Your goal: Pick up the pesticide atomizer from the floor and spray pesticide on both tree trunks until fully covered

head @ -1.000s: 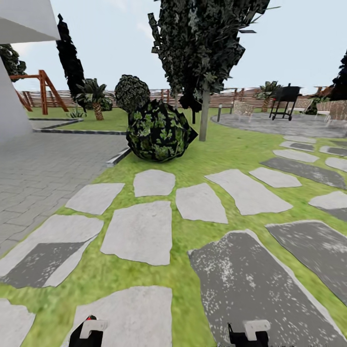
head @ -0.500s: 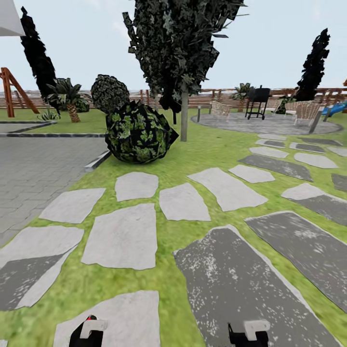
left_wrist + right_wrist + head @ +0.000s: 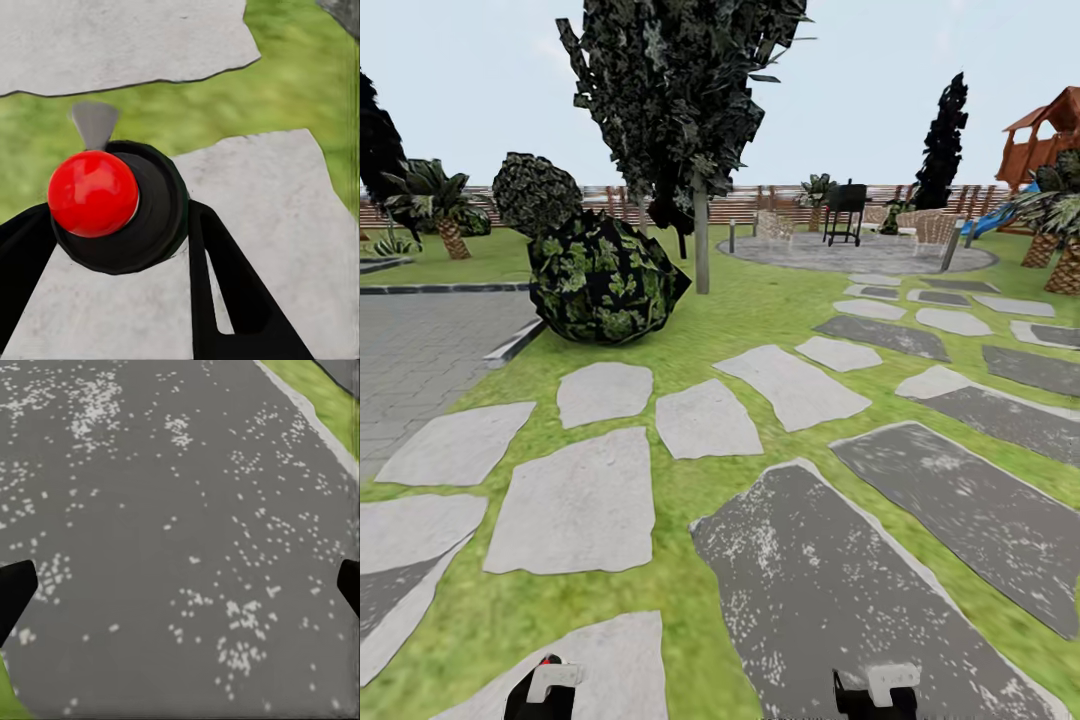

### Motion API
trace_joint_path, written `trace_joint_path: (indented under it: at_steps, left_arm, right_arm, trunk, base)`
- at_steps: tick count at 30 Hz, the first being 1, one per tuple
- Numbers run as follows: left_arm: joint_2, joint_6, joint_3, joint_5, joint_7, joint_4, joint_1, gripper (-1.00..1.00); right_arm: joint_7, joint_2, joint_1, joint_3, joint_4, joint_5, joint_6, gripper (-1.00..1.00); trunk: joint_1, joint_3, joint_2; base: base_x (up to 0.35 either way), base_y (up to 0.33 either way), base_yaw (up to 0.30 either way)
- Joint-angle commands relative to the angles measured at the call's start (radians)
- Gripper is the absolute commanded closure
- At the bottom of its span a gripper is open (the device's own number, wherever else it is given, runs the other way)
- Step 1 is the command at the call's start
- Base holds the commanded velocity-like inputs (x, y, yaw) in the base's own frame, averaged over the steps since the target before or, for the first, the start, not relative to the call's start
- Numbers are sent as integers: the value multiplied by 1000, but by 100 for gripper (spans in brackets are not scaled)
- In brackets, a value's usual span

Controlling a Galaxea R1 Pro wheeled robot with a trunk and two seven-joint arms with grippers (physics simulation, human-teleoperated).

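A tree (image 3: pixel 680 90) with dark jagged foliage stands ahead on the lawn, its pale tree trunk (image 3: pixel 701 240) rising beside a round bush. At the bottom edge of the head view my left gripper (image 3: pixel 545 692) shows a red tip. The left wrist view shows the pesticide atomizer (image 3: pixel 94 191), a black round body with a red ball top and a grey nozzle. My left gripper (image 3: pixel 112 225) is shut around it, black fingers on both sides. My right gripper (image 3: pixel 875 695) is open above a dark speckled paving stone (image 3: pixel 172 510); in the right wrist view the right gripper (image 3: pixel 180 585) holds nothing.
Pale and dark stepping stones (image 3: pixel 705 420) cross the grass. A round leafy bush (image 3: pixel 600 275) sits left of the trunk, next to grey paving (image 3: pixel 420 345). Farther off are a black grill (image 3: pixel 845 208), a slatted fence (image 3: pixel 780 200), a black cypress (image 3: pixel 943 140) and a play structure (image 3: pixel 1050 135).
The whole head view has shifted left, so the camera has turned right; the play structure at the right has come into view. Both grippers keep their places in the picture.
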Motion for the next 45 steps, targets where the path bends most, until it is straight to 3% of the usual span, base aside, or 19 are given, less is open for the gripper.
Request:
trace_joint_path:
  at_steps: [1, 45]
  left_arm:
    - [0, -1, 0, 0, 0, 0, 0, 100]
    - [0, -2, 1, 0, 0, 0, 3, 100]
  right_arm:
    - [0, 0, 0, 0, 0, 0, 0, -100]
    - [1, 0, 0, -5, -2, 0, 2, -100]
  trunk:
    - [0, 0, 0]
    - [0, 0, 0]
  base:
    - [0, 0, -267]
    - [0, 0, -272]
